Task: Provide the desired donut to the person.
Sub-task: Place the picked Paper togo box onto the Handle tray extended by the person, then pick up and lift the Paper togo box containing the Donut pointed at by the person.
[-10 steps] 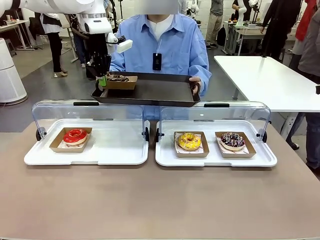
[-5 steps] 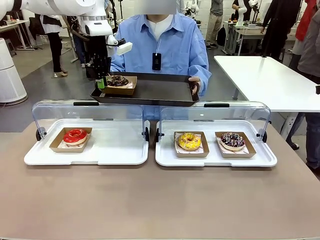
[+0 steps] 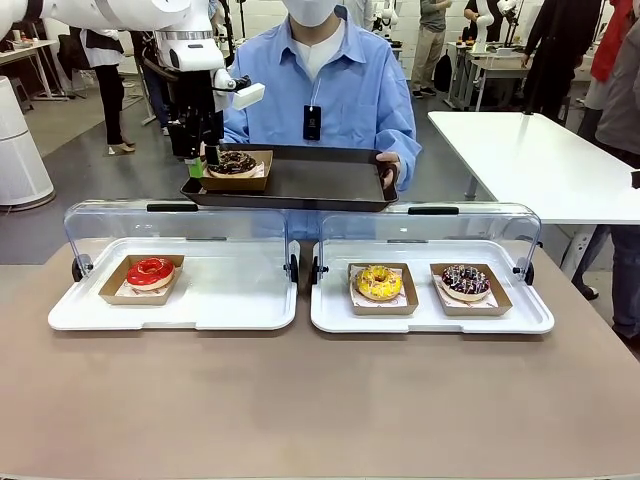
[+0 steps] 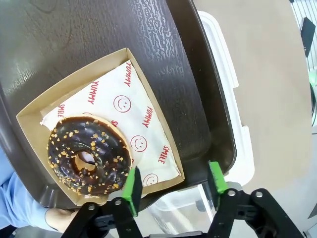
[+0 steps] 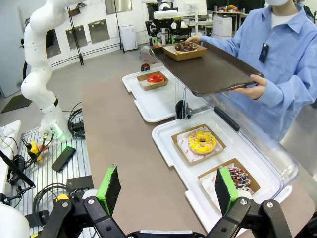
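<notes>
The chocolate donut (image 3: 235,160) with nut bits lies in a cardboard box on the left end of a dark tray (image 3: 320,185), which the person (image 3: 330,90) in a light blue shirt holds out with both hands. My left gripper (image 3: 205,156) hangs at the box's left edge. In the left wrist view the donut (image 4: 89,153) sits on smiley-print paper, and the left gripper (image 4: 173,179) is open, its green pads either side of the box's near corner without gripping it. My right gripper (image 5: 167,191) stands open and empty, well back over the table.
Two white display trays with raised clear lids stand on the brown table. The left tray (image 3: 240,300) holds a red donut (image 3: 150,271); the right one holds a yellow donut (image 3: 379,282) and a sprinkled chocolate donut (image 3: 465,280). A white table (image 3: 540,160) stands at the far right.
My left gripper opened and let go of the donut box, which now rests on the person's tray. The gripper has stayed at the same height. The right arm has not moved.
</notes>
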Available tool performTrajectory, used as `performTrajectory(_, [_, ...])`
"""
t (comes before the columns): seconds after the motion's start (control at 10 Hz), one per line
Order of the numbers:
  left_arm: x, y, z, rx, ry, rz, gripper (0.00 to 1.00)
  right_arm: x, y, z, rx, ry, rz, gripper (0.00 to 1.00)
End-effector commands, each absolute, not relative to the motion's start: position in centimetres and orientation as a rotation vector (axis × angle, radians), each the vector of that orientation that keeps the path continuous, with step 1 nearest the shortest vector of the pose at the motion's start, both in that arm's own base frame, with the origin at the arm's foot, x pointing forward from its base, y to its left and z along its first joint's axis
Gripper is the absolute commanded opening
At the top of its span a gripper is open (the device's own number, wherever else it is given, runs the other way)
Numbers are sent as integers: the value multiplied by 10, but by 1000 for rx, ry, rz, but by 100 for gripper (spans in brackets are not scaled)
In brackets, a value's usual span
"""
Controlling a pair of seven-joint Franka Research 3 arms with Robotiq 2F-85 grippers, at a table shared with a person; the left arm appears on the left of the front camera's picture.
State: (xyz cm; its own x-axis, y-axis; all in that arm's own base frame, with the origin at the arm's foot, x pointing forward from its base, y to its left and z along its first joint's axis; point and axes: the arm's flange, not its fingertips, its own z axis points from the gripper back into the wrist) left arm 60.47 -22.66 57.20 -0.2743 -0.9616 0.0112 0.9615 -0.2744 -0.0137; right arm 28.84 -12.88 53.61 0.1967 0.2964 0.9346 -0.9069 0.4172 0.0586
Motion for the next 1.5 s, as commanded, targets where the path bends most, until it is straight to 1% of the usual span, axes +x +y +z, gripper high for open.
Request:
performTrajectory(0.0, [606, -225, 580, -23, 13, -1854, 100, 291, -129, 538, 741, -1070, 960, 100])
performTrajectory(0.5, [604, -223, 582, -29, 25, -1849, 100, 291, -129, 538, 741, -1070, 960, 100])
performTrajectory(0.6, [602, -223, 583, -12, 3, -1855, 100, 291, -129, 538, 741, -1070, 960, 100])
performTrajectory(0.7, [604, -225, 573, -22, 8, -1847, 100, 291, -129, 538, 741, -1070, 960, 100])
performTrajectory(1.4, [604, -226, 572, -23, 11, -1847, 100, 291, -129, 538, 741, -1070, 960, 100])
